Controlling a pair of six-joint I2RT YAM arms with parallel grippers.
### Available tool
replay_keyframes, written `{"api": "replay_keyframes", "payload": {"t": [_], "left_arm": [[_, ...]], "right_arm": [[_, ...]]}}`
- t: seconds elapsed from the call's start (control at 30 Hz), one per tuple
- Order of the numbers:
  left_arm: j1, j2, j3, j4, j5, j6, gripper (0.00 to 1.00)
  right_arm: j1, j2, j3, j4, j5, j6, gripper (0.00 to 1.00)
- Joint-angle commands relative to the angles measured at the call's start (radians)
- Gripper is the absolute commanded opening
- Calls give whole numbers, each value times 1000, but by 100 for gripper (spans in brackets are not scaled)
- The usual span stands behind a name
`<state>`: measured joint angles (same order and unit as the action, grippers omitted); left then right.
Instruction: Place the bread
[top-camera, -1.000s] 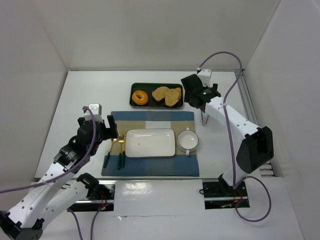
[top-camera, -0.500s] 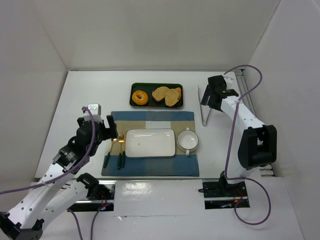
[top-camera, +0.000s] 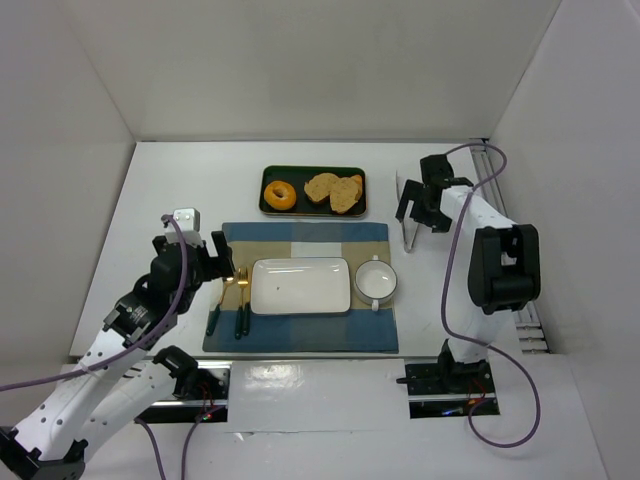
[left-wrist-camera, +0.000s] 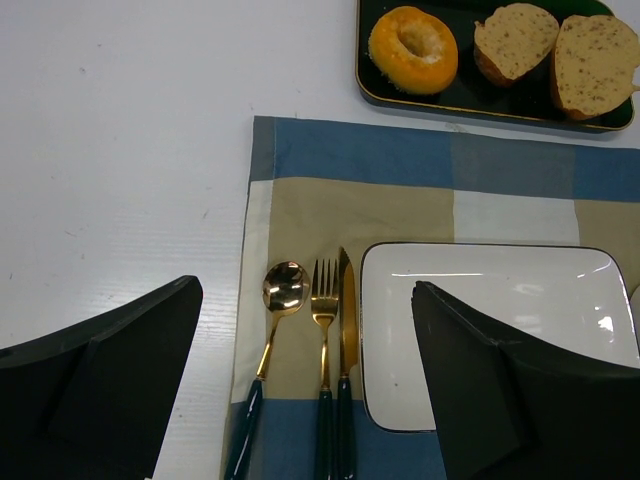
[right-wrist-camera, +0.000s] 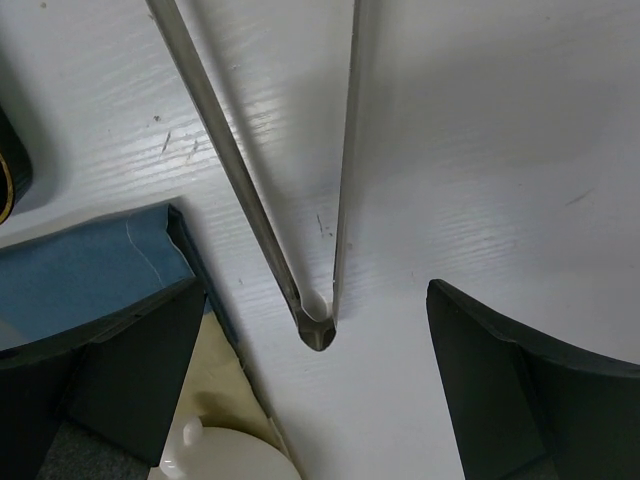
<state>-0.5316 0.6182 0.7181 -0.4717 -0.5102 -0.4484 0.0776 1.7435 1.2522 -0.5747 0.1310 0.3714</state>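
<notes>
Top external: one tray (top-camera: 300, 208) holding one doughnut (top-camera: 280, 194), one bread (top-camera: 346, 195), one rounder slice (top-camera: 321, 186).

Left gripper (left-wrist-camera: 305, 290) and right gripper (right-wrist-camera: 315, 295) both gape wide, angled downward, holding nothing

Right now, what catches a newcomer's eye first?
An orange doughnut, the bread and a rounder slice sit on the dark tray at the back. A white plate lies on the checked placemat. Right of it, the open right gripper hangs over metal tongs.
</notes>
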Motion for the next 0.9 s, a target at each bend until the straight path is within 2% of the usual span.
{"api": "replay_keyframes", "payload": {"t": [0.0,0.63,0.87], "left_arm": [[5,-11,7,15,-2,-3,100],[5,8,7,15,-2,-21,100],[5,8,7,15,-11,-21,100]], "right_arm": [[-12,30,75,-1,-48,-34,99],[-12,180,171,-30,-10,-72,99],[-12,240,202,-20,-10,-81,96]]}}
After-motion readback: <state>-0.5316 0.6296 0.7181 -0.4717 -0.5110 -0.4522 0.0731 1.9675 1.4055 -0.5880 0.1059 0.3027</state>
